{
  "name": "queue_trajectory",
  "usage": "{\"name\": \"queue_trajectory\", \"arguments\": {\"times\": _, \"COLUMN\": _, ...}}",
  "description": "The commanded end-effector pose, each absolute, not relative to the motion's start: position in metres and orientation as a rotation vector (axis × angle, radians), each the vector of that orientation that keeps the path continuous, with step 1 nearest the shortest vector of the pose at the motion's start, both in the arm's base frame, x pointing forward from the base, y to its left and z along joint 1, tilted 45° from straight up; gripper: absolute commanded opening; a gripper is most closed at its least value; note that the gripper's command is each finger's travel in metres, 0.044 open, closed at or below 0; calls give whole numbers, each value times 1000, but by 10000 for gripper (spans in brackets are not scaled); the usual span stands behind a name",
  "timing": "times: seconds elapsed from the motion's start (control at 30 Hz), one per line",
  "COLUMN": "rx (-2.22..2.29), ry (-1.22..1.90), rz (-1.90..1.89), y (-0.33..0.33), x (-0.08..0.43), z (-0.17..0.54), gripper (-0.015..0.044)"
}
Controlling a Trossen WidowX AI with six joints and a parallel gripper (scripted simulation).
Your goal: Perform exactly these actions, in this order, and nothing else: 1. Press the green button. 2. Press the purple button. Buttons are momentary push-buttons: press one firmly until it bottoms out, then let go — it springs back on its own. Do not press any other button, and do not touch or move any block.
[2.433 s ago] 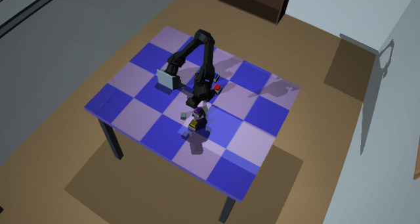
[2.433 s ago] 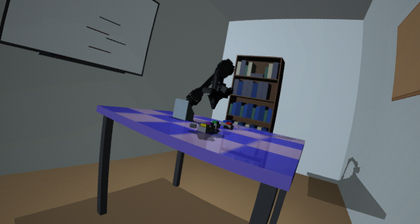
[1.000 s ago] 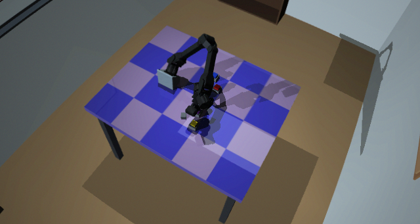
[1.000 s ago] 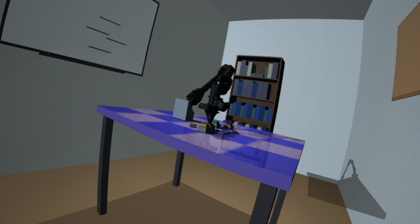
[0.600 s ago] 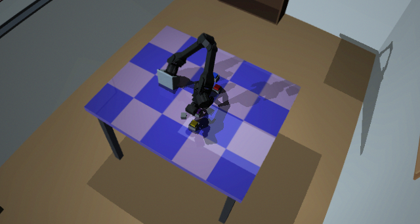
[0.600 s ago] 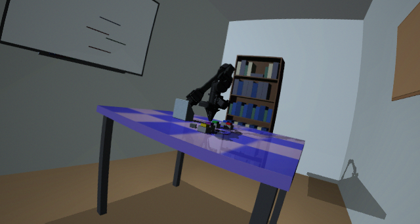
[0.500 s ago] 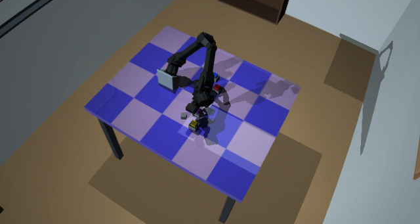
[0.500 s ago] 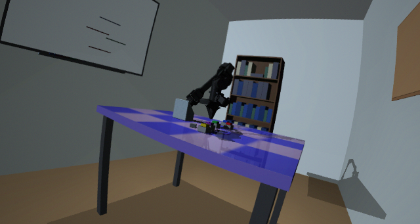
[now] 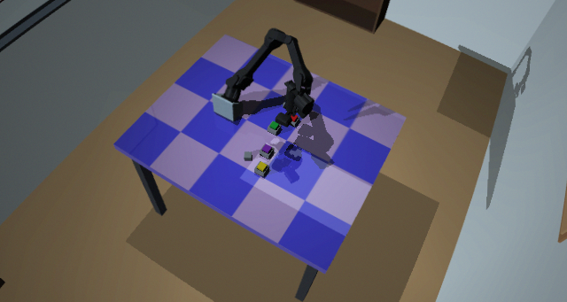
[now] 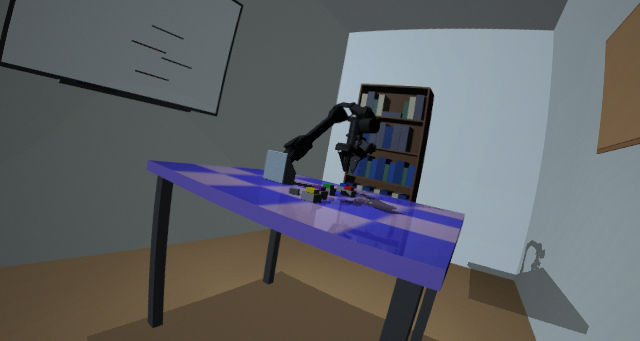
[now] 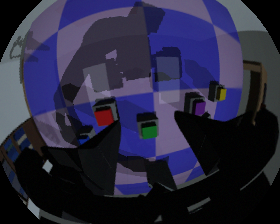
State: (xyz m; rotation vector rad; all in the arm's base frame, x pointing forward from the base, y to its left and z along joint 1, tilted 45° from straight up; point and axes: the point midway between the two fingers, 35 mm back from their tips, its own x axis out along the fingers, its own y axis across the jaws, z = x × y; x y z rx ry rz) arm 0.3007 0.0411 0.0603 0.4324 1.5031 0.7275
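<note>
A: Black parallel-jaw gripper (image 9: 287,118)?
B: Raised above the blue-and-lilac checkered table (image 9: 177,98), jaws wide apart, holding nothing.
A: Buttons?
B: Square green push-button (image 9: 274,126) just at the gripper's 8 o'clock; square purple push-button (image 9: 267,150) nearer 6, yellow button (image 9: 262,167) beyond.

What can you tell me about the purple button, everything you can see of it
The purple button is a small square push-button: a purple cap set in a grey box-like housing with a dark rim. It sits flat on the checkered table, on a pale square near the middle, between the green button farther back and the yellow button nearer the front edge, with a small grey block just beside it. Nothing touches it; the open gripper hangs well above the table near the green and red buttons.
</note>
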Motion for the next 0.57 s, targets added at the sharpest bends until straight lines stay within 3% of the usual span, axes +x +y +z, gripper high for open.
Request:
{"name": "queue_trajectory", "arguments": {"times": 0.0, "rx": 448, "ry": 1507, "rz": 735, "y": 81, "x": 281, "z": 115, "gripper": 400}}
{"name": "queue_trajectory", "arguments": {"times": 0.23, "rx": 483, "ry": 1525, "rz": 744, "y": 126, "x": 230, "z": 188, "gripper": 400}}
{"name": "queue_trajectory", "arguments": {"times": 0.53, "rx": 488, "ry": 1527, "rz": 746, "y": 130, "x": 222, "z": 195, "gripper": 400}}
